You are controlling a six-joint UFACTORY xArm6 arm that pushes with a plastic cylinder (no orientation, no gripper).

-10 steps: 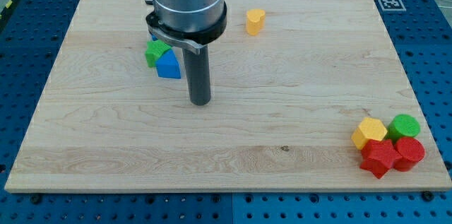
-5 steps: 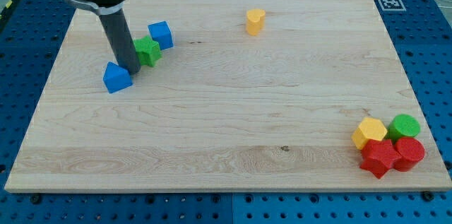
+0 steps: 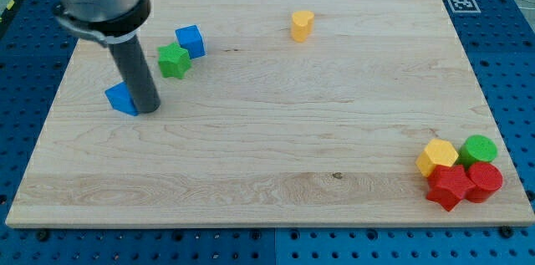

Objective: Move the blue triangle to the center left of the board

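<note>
The blue triangle was seen at the tabletop's left side, about mid-height, touched on its right by my tip. No jaws were fitted (only a dark rod). A green block and blue cube were placed above-right.
</note>
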